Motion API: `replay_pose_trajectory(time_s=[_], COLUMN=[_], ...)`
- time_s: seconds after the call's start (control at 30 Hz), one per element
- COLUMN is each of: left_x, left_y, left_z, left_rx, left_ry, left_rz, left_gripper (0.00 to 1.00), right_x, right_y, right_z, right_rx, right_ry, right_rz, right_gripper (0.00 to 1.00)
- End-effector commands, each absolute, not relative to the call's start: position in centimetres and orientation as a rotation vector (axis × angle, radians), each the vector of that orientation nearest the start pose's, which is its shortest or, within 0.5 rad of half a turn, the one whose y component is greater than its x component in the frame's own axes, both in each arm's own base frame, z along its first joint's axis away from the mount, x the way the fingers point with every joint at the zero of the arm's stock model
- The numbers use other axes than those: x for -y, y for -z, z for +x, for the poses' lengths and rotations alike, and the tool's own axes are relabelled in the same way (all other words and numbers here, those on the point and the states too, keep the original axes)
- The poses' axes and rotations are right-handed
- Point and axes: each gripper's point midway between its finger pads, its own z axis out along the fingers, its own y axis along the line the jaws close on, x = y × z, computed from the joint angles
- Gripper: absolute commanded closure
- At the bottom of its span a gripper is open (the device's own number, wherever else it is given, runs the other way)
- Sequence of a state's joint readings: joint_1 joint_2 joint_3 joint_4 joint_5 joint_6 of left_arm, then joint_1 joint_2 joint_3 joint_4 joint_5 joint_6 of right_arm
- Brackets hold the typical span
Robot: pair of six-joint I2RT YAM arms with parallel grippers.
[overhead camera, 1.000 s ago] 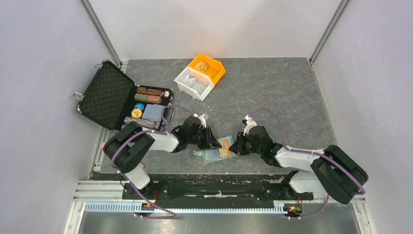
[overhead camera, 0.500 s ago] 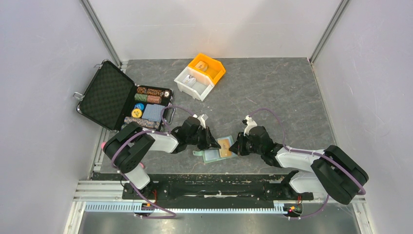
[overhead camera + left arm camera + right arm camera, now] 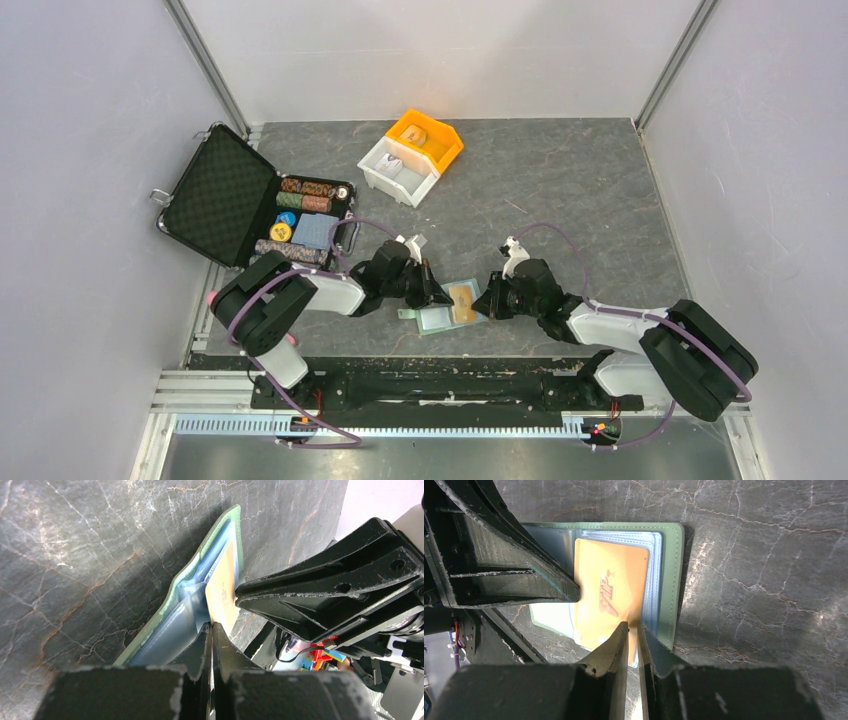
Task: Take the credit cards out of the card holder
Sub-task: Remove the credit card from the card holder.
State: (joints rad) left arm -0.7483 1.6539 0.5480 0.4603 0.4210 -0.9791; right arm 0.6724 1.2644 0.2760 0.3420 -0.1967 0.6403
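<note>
I see L gripper [image 3: 212, 626] went from part-open to fully closed at orange credit card [image 3: 611, 587] edge; can't tell if gripped. R gripper [image 3: 634, 627] unchanged, nearly closed, pinching edge of card holder [image 3: 671, 580], open on table [image 3: 560, 180] btwn arms.

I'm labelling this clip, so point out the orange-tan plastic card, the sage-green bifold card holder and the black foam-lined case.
orange-tan plastic card [image 3: 611, 587], right wrist view, centre of face.
sage-green bifold card holder [image 3: 672, 580], right wrist view, stitched right border.
black foam-lined case [image 3: 215, 205], top external view, lid's foam lining.
</note>
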Motion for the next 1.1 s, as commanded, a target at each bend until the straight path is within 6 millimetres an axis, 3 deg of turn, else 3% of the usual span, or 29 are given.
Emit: replay_pose_trajectory(time_s=[0.0,0.1,0.57,1.07], left_x=[32.9,32.3,30.6,28.7], left_y=[-4.8,-4.0,-3.9,-5.1], left_z=[19.2,19.1,19.2,20.1], left_rx=[-2.508,-2.555,-2.585,-2.551], left_ry=[1.371,1.314,1.221,1.165], left_rz=[0.0,-0.011,-0.009,-0.06], left_gripper=[0.98,0.98,0.98,0.98], right_x=[-21.4,-20.9,-20.6,-19.9], right_y=[-0.2,0.0,-0.4,-0.1], right_z=[18.5,18.6,19.2,19.6], right_rx=[-2.453,-2.464,-2.456,-2.466], right_ry=[-0.835,-0.816,-0.803,-0.752], right_rz=[-0.133,-0.122,-0.106,-0.079], right_gripper=[0.86,0.86,0.87,0.87])
